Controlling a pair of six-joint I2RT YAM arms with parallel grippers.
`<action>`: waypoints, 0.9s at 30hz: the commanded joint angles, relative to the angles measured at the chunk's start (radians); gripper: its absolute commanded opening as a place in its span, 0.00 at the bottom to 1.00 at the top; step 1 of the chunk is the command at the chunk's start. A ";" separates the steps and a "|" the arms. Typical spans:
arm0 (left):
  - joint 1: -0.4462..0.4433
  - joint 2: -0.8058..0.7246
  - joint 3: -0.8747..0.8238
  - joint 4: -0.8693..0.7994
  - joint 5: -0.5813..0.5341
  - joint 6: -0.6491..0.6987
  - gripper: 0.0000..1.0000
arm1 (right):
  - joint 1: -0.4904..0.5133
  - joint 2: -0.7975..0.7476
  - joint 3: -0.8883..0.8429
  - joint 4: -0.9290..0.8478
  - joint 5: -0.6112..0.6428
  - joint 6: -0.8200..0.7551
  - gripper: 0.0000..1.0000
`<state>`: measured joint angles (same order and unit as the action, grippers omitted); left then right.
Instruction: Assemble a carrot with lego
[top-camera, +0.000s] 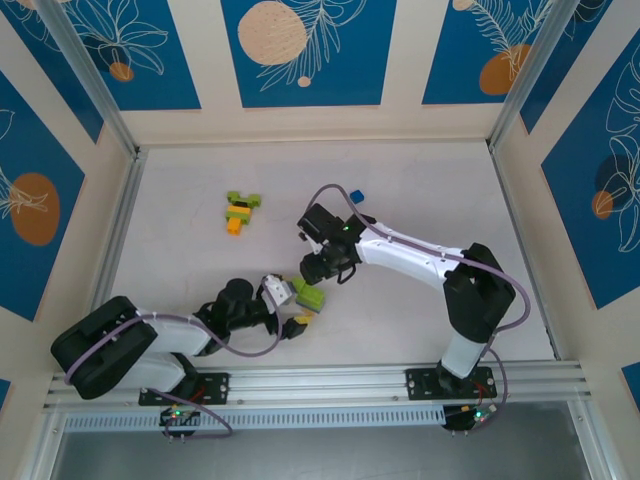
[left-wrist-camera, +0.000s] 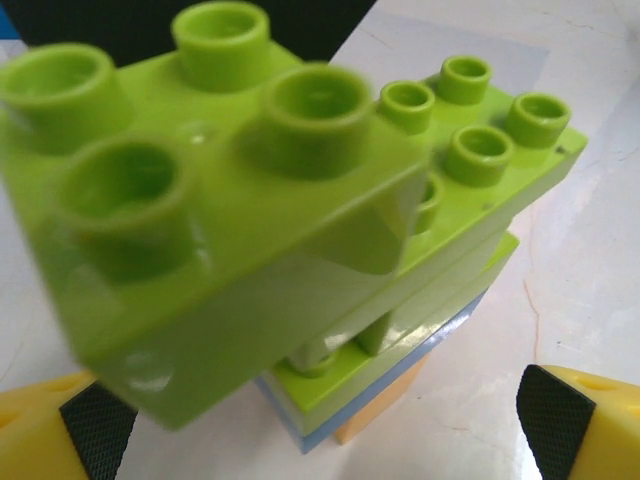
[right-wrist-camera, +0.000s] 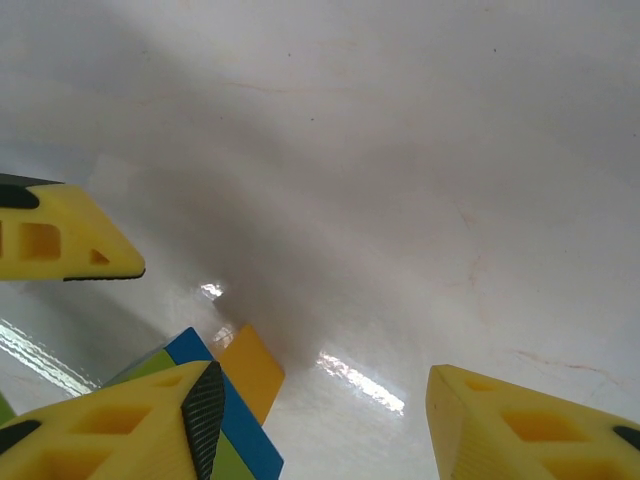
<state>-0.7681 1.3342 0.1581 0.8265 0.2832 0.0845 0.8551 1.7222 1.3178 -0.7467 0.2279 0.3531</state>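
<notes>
The left gripper (left-wrist-camera: 320, 425) stands wide open, fingers either side of the green lego stack (left-wrist-camera: 300, 240). The right gripper (right-wrist-camera: 325, 412) is half open over bare table (right-wrist-camera: 400, 150), lower-left finger beside the stack.

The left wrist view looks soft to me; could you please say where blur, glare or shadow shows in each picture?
Left wrist: the nearest lime green brick is blurred, close to the lens, while the studs behind it are sharper. Right wrist: bright glare streaks on the table, with a soft shadow above the orange brick. Top external: evenly lit and sharp, no strong glare.
</notes>
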 joint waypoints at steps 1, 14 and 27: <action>0.023 0.022 0.037 0.029 0.008 -0.004 1.00 | 0.004 0.007 0.037 0.000 0.005 -0.029 0.58; 0.075 0.094 0.111 0.017 0.151 0.032 1.00 | -0.245 0.124 0.291 -0.067 0.117 -0.023 0.68; 0.078 0.140 0.147 -0.006 0.190 0.060 1.00 | -0.461 0.519 0.705 -0.117 0.065 -0.361 0.70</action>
<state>-0.7021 1.4635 0.2821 0.8219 0.4381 0.1154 0.3893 2.2127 1.9968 -0.8532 0.3218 0.1425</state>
